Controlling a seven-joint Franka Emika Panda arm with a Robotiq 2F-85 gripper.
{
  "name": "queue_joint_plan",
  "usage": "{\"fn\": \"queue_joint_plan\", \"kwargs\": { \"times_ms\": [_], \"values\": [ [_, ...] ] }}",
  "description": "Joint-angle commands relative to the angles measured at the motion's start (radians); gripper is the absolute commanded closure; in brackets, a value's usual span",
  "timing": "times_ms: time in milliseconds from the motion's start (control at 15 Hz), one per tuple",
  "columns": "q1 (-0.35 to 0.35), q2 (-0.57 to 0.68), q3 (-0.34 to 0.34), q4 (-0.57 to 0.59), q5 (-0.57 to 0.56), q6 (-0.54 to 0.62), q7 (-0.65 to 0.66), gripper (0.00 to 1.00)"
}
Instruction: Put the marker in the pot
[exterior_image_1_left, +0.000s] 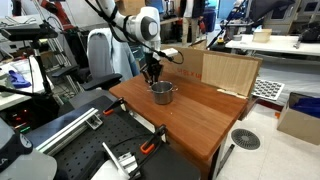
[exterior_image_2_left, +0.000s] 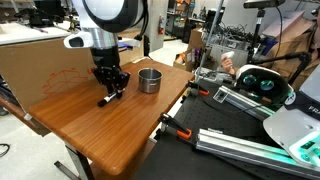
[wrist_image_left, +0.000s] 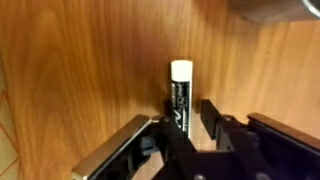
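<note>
Gripper (wrist_image_left: 178, 122) low over the table (exterior_image_2_left: 95, 135), jaws apart and straddling the marker (wrist_image_left: 181, 85), gap visible only on the right side; marker lies flat on the wood, near the pot (exterior_image_2_left: 149, 80); step: grasp; next: close, lift, carry over the pot rim.

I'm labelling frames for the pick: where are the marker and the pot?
marker (wrist_image_left: 180, 98): wrist view, on its dark barrel below the white end.
pot (exterior_image_2_left: 149, 84): in an exterior view, on its shiny side wall.
</note>
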Motion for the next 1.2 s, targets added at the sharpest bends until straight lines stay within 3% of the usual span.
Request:
{"fn": "queue_joint_plan", "kwargs": {
  "times_ms": [0, 733, 1133],
  "values": [
    [0.020, 0.012, -0.008, 0.025, -0.038, -0.038, 0.017, 0.97],
    [0.087, -0.032, -0.002, 0.061, -0.079, -0.096, 0.063, 0.95],
    [0.063, -0.153, 0.041, 0.029, -0.009, -0.088, 0.081, 0.95]
  ]
}}
